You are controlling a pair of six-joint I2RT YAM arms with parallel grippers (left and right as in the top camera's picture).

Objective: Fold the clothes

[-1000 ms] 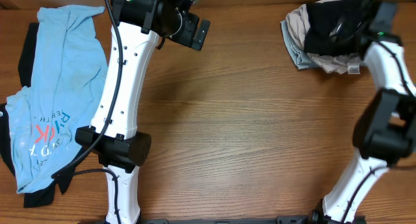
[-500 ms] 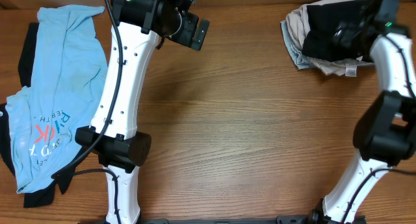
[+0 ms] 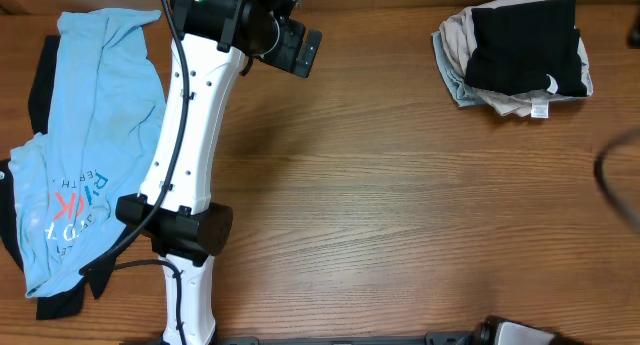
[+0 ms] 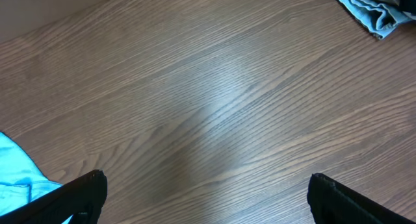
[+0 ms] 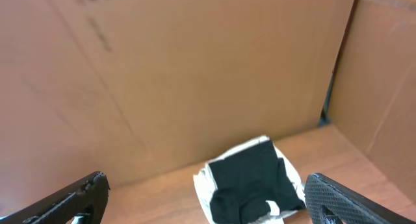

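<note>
Far right of the table: one black garment point(image 3: 525, 50), folded to a rough flat rectangle, matte, lying on top of a small pile. One small white tag point(image 3: 548, 82) shows at its near edge, and a second white tag point(image 3: 541, 109) hangs from the layer under it.

Below the black piece: beige pieces point(image 3: 458, 33), soft and rumpled, count unclear since only the edges stick out. One grey-blue piece point(image 3: 452, 77) has ridged folds at the pile's left side.

Far left of the table: one light-blue tee point(image 3: 95, 125), spread long and crumpled, with printed letters in white and red near its lower end. It lies over dark cloth point(image 3: 42, 80) that peeks out along the left edge and the bottom corner. Most of that cloth is hidden, so I cannot tell what kind of garment it is.

The two heaps are well apart, with bare wood-grain table point(image 3: 400, 205) between them.

Left arm point(image 3: 190, 135): white links, black joints, reaching up the table just beside the tee. Left gripper point(image 4: 208, 198): jaws spread wide and empty over bare wood. The tee's corner is at the lower left of its view, the grey-blue folds at the upper right.

Right gripper point(image 5: 205, 195): jaws spread wide, nothing between them, held well back from the pile, which sits before a plain brown cardboard wall point(image 5: 195, 68). From overhead the right arm is a dark blur point(image 3: 618, 180) at the frame's right edge and a white-and-black part at the bottom edge.
</note>
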